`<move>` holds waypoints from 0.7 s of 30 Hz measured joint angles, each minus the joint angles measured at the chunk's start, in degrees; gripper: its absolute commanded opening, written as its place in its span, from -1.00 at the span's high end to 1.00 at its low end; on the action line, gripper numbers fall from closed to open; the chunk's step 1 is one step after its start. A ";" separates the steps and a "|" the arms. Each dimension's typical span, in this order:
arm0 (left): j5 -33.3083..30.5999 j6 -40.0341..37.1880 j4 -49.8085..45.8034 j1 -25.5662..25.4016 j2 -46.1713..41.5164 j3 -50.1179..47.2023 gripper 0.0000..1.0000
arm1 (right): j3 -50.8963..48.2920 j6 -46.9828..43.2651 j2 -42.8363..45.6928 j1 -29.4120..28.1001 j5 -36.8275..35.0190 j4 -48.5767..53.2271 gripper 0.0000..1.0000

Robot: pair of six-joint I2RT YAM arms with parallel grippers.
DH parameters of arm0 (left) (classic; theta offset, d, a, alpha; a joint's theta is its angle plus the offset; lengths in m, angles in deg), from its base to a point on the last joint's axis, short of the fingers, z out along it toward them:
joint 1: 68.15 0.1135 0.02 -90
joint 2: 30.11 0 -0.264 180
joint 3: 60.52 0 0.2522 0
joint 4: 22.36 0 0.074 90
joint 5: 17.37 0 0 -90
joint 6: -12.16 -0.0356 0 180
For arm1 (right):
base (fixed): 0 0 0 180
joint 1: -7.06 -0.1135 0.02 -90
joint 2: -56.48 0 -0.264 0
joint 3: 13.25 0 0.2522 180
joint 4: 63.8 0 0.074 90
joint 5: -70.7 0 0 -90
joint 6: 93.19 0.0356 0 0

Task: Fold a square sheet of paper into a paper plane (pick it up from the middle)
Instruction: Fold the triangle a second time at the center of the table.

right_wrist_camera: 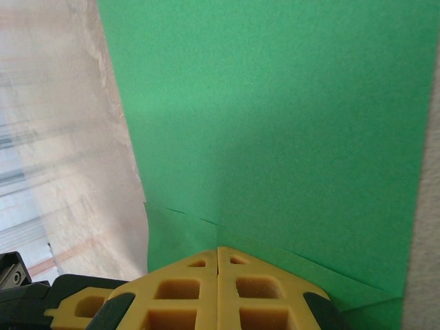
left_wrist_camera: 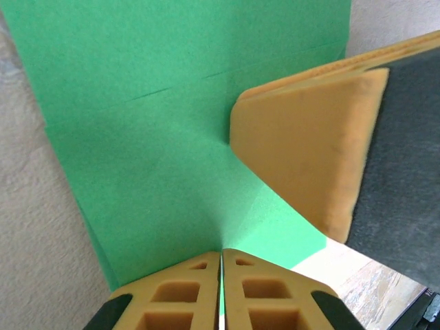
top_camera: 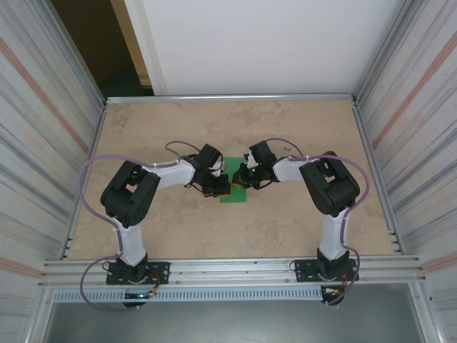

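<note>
Two sets of jaws, left gripper (left_wrist_camera: 221,253) slightly open and right gripper (right_wrist_camera: 218,249) closed, tips on square sheet of paper (left_wrist_camera: 158,137), centre frame; whether paper nipped, cannot tell. Sheet likely light, limp, easily creased: best taken at fold edge.

Looks bright and evenly lit overhead. Darkens softly low on the square sheet of paper (right_wrist_camera: 275,137); blurs across the side wall (right_wrist_camera: 62,137) at the right wrist view's left.
</note>
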 measured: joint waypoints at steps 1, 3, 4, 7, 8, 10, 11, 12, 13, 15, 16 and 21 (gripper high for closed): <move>0.00 -0.15 -0.04 0.00 0.00 0.00 0.79 | 0.00 0.00 0.00 0.00 0.00 0.00 1.00; -0.02 -0.33 -0.20 0.00 -0.02 0.00 0.78 | 0.00 0.00 0.00 0.00 0.00 0.00 1.00; -0.04 -0.37 -0.33 0.00 0.00 0.00 0.79 | 0.00 0.00 0.00 0.00 0.00 0.00 1.00; -0.44 -0.79 -0.76 0.00 -0.02 0.07 0.79 | 0.00 0.00 0.00 0.00 0.00 0.00 1.00; -0.57 -0.83 -0.85 0.00 -0.02 0.07 0.79 | 0.00 0.00 0.00 0.00 0.00 0.00 1.00; -0.85 -1.03 -1.11 0.00 -0.02 0.15 0.79 | 0.00 0.00 0.00 0.00 0.00 0.00 1.00; -0.96 -1.11 -1.22 0.00 -0.02 0.22 0.79 | 0.00 0.00 0.00 0.00 0.00 0.00 1.00; -1.09 -1.18 -1.33 0.00 -0.02 0.28 0.79 | 0.00 0.00 0.00 0.00 0.00 0.00 1.00; -1.14 -1.20 -1.40 0.02 -0.02 0.28 0.78 | 0.00 0.00 0.00 0.00 0.00 -0.02 1.00; -1.20 -1.22 -1.57 0.17 -0.02 0.37 0.79 | 0.00 0.00 0.00 0.00 0.00 -0.02 1.00; -1.31 -1.25 -1.79 0.24 -0.02 0.46 0.79 | 0.00 0.00 0.00 0.00 0.00 -0.02 1.00; -2.01 -1.68 -2.67 0.37 -0.15 0.92 0.78 | 0.00 0.00 0.00 0.00 0.00 -0.02 1.00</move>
